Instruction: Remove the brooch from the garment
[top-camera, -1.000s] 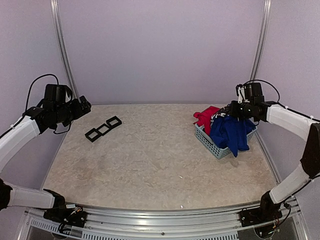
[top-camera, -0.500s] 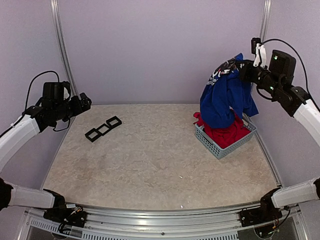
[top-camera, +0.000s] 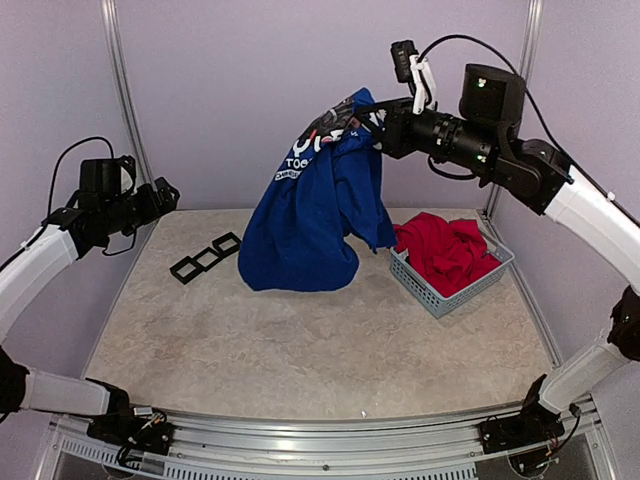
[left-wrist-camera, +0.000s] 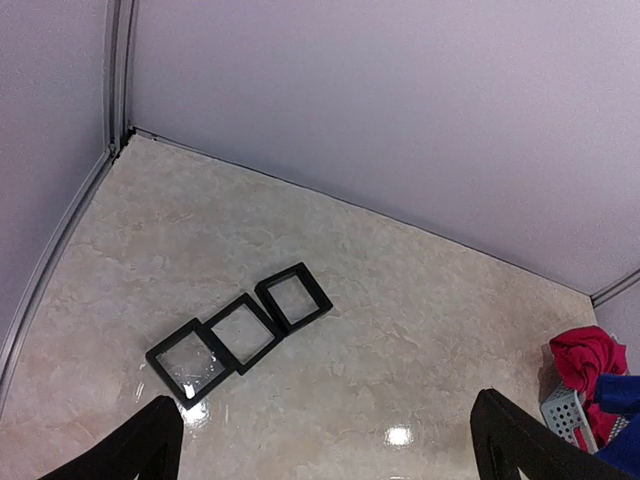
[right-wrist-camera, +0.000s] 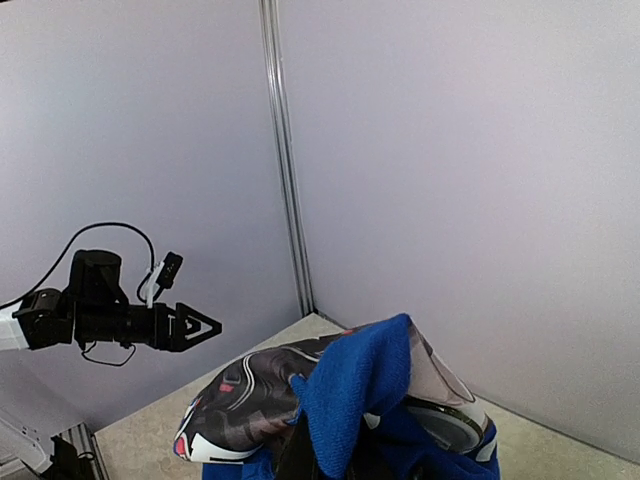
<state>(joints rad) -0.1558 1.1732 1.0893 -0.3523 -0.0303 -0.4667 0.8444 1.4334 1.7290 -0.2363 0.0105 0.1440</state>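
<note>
- The bench (top-camera: 300, 340) runs pale and marbled beneath both claws.
- The garment (top-camera: 310, 220), royal blue, hangs from the right claw. It is bunched at the top, with its white-lettered print showing just beside the grip. It drapes down and away toward the left claw's side, its hem hanging clear of the bench.
- A grey basket (top-camera: 430, 290) sits on the bench, below the right claw.
- A red garment (top-camera: 445, 250) is heaped inside that basket.
- The right claw (top-camera: 378, 125) is high above the bench, pressed together on a fold of blue fabric.
- The left claw (top-camera: 165, 195) is spread wide with nothing in it, well apart from the right claw.
- Three black frames (top-camera: 207, 258) lie in a touching row on the bench, near and below the left claw.
</note>
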